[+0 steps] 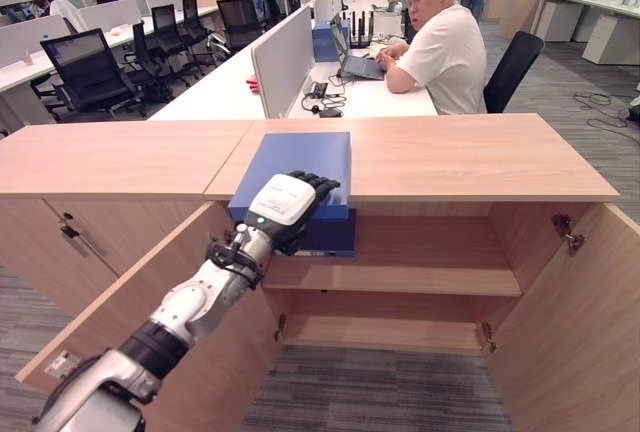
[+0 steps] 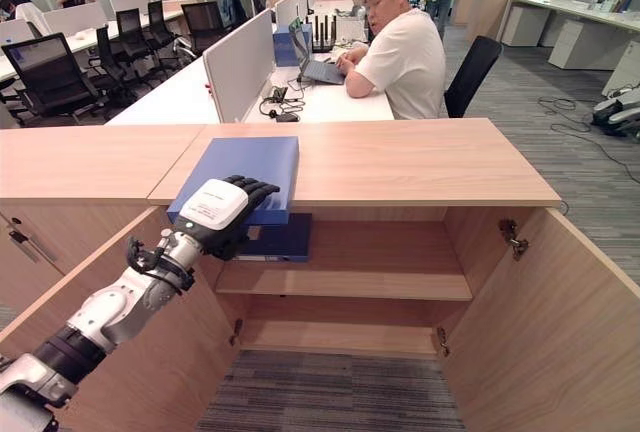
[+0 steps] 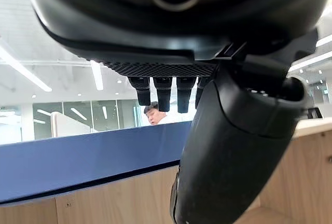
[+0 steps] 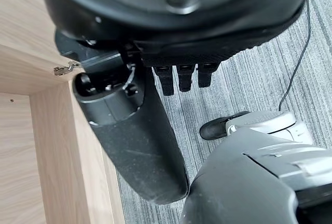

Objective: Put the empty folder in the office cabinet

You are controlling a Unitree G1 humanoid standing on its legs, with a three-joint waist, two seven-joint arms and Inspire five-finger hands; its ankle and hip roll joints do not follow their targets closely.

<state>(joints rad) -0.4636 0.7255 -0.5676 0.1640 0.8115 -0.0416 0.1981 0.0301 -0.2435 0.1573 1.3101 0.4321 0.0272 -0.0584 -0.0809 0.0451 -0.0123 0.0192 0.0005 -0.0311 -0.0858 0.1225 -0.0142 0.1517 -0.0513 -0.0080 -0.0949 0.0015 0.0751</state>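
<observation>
In the left eye view we are looking down on an open office cabinet (image 1: 430,167) with both doors swung wide. A blue folder (image 1: 300,167) is lying flat on the cabinet's wooden top, its near end sticking out over the front edge. Our left hand (image 1: 290,204) is reaching in from the lower left and is open at that overhanging end, fingers extended over the top face. Just below, a second, darker blue folder (image 1: 330,234) is sitting on the upper shelf (image 1: 420,277) inside the cabinet. Behind the cabinet a person in a white shirt (image 1: 440,47) is sitting at a table (image 1: 380,97) with a laptop (image 1: 355,62), and black office chairs (image 1: 85,72) are standing along the desks to the left.

In the right eye view we are seeing the same scene: the left hand (image 2: 228,210) is open at the near end of the folder (image 2: 250,167) over the cabinet's front edge, with the darker folder (image 2: 280,240) on the shelf beneath.

In the left wrist view the fingers (image 3: 163,92) are showing above the folder's (image 3: 88,159) blue surface and the thumb (image 3: 233,146) is reaching below its edge.

In the right wrist view the right hand (image 4: 171,37) is hanging beside a cabinet door (image 4: 36,130) above grey carpet (image 4: 259,63), its fingers (image 4: 185,79) loosely extended and holding nothing.
</observation>
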